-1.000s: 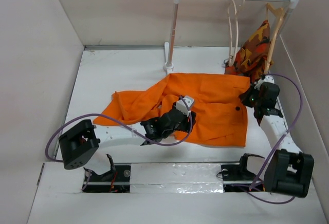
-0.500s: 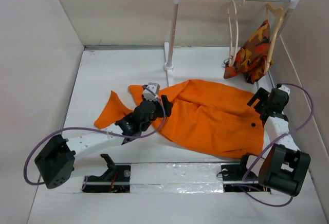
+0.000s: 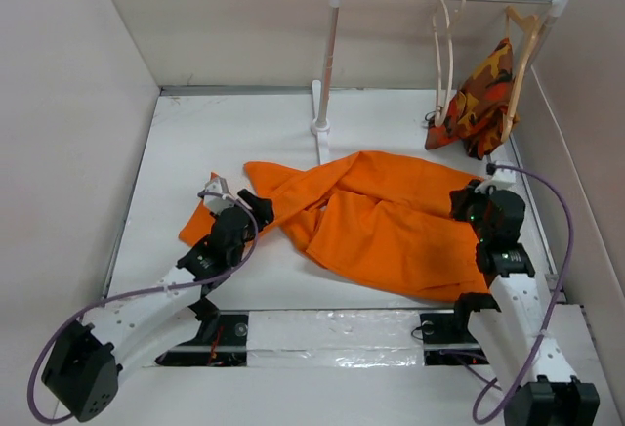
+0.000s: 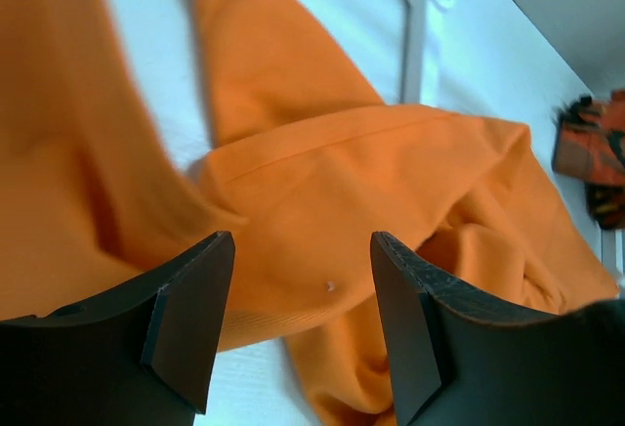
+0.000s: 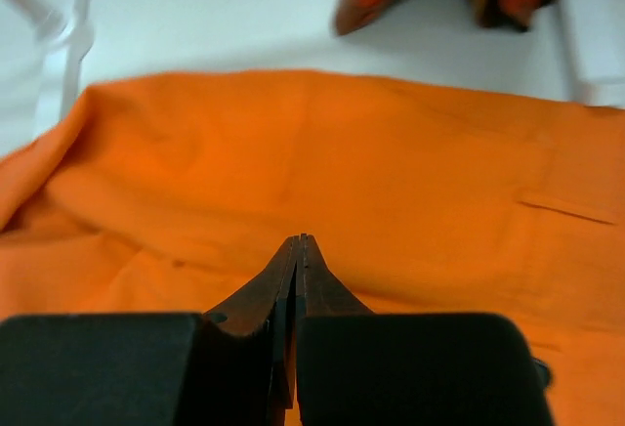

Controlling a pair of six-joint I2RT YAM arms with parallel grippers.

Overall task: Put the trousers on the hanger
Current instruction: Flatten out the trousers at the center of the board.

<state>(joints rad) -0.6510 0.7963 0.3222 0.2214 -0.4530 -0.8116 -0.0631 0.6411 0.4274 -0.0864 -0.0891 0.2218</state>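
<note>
The bright orange trousers (image 3: 391, 226) lie crumpled across the middle of the table, with one leg reaching left. The empty pale hanger (image 3: 446, 50) hangs on the rail at the back right. My left gripper (image 3: 254, 206) is open and hovers just above the left leg end. In the left wrist view (image 4: 303, 289) orange cloth (image 4: 322, 201) lies below the spread fingers, and nothing is held. My right gripper (image 3: 467, 201) is shut, low over the trousers' right end. In the right wrist view (image 5: 301, 242) its closed tips point over flat orange cloth (image 5: 342, 162).
A white clothes rack (image 3: 327, 64) stands at the back, its foot near the trousers. A camouflage garment (image 3: 480, 89) hangs on a second wooden hanger (image 3: 524, 50) at the far right. Grey walls enclose the table on the left, back and right.
My left gripper has swung from the trousers' middle out to the left leg end. The trousers now lie stretched and folded differently. My right gripper went right, then came back over the cloth.
</note>
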